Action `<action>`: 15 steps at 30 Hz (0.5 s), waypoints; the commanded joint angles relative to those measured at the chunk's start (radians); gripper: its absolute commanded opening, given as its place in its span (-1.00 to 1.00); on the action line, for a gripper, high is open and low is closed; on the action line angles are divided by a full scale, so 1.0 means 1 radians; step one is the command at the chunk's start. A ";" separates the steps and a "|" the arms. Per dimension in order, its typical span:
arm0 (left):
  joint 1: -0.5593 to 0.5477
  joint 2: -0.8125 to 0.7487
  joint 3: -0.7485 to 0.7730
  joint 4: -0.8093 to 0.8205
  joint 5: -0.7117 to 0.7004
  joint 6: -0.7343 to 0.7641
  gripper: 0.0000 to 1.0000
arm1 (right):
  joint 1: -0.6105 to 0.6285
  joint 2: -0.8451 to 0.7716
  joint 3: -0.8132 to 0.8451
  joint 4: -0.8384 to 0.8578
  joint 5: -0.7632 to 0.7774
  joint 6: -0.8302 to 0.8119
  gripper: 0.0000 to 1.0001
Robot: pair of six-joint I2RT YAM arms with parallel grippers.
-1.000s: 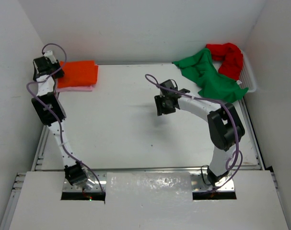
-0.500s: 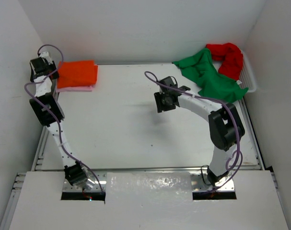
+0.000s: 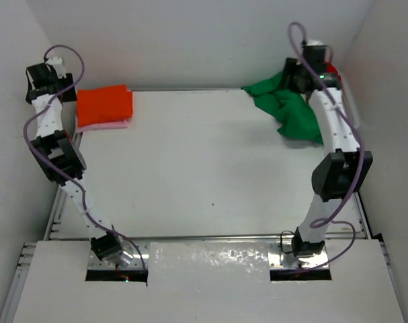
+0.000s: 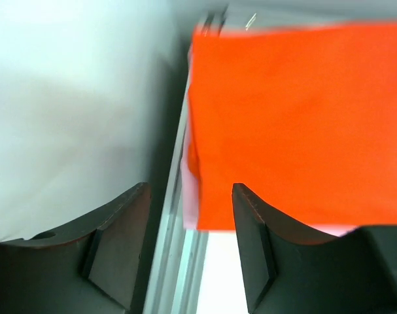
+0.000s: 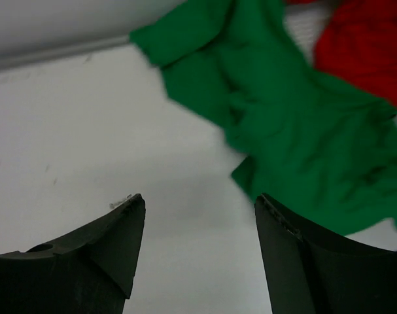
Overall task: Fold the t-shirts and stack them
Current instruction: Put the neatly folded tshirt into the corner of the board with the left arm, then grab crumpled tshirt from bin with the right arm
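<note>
The right arm has swung away from the middle of the table [image 3: 190, 168] to its far right corner, and the left arm has drawn back from the folded stack toward the left wall. The green t-shirt [image 3: 288, 108] lies crumpled and unfolded at that far right corner, spread partly onto the table top, and the right gripper [image 3: 304, 70] hangs above it. The orange t-shirt [image 3: 104, 105] lies folded flat at the far left corner, on top of the pink t-shirt [image 3: 106, 125], of which only a thin strip shows along the near edge. The red t-shirt [image 5: 368, 46] is bunched just behind the green one, touching it; the right arm hides most of it from above. From its wrist, the right gripper [image 5: 199, 199] has its fingers spread wide with nothing between them, over bare table beside the green cloth. The left gripper [image 4: 189, 196] is also parted and empty, just off the left edge of the orange shirt.
</note>
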 commanded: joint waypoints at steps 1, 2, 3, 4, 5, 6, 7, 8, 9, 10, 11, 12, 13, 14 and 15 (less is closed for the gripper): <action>-0.059 -0.221 -0.019 -0.083 0.089 0.076 0.03 | -0.134 0.100 0.186 -0.042 -0.038 -0.002 0.32; -0.076 -0.257 -0.030 -0.105 0.110 0.082 0.03 | -0.158 0.131 0.224 -0.059 -0.053 0.001 0.30; -0.082 -0.273 -0.053 -0.148 0.133 0.082 0.03 | -0.206 0.183 0.251 -0.065 -0.069 0.004 0.28; -0.087 -0.288 -0.065 -0.166 0.178 0.070 0.03 | -0.230 0.203 0.286 -0.055 -0.075 0.022 0.18; -0.095 -0.314 -0.078 -0.186 0.204 0.061 0.03 | -0.256 0.222 0.292 -0.038 -0.081 0.040 0.03; -0.098 -0.325 -0.100 -0.224 0.227 0.056 0.03 | -0.302 0.248 0.288 0.022 -0.086 0.059 -0.24; -0.104 -0.336 -0.113 -0.241 0.258 0.044 0.03 | -0.319 0.258 0.266 0.059 -0.089 0.089 -0.34; -0.116 -0.356 -0.125 -0.257 0.264 0.044 0.03 | -0.335 0.271 0.259 0.089 -0.089 0.100 -0.42; -0.125 -0.365 -0.148 -0.287 0.264 0.045 0.03 | -0.355 0.283 0.251 0.144 -0.084 0.105 -0.44; -0.138 -0.376 -0.159 -0.303 0.253 0.048 0.03 | -0.358 0.312 0.251 0.166 -0.080 0.099 -0.44; -0.157 -0.399 -0.168 -0.314 0.249 0.055 0.03 | -0.359 0.326 0.258 0.183 -0.061 0.087 -0.40; -0.167 -0.410 -0.197 -0.330 0.247 0.059 0.03 | -0.359 0.343 0.265 0.209 -0.060 0.073 -0.34; -0.176 -0.423 -0.214 -0.335 0.243 0.068 0.03 | -0.359 0.378 0.290 0.211 -0.055 0.053 -0.16; -0.190 -0.452 -0.252 -0.338 0.238 0.071 0.03 | -0.358 0.393 0.303 0.211 -0.046 0.050 -0.07; -0.193 -0.466 -0.271 -0.338 0.235 0.072 0.03 | -0.361 0.407 0.311 0.218 -0.020 0.048 0.00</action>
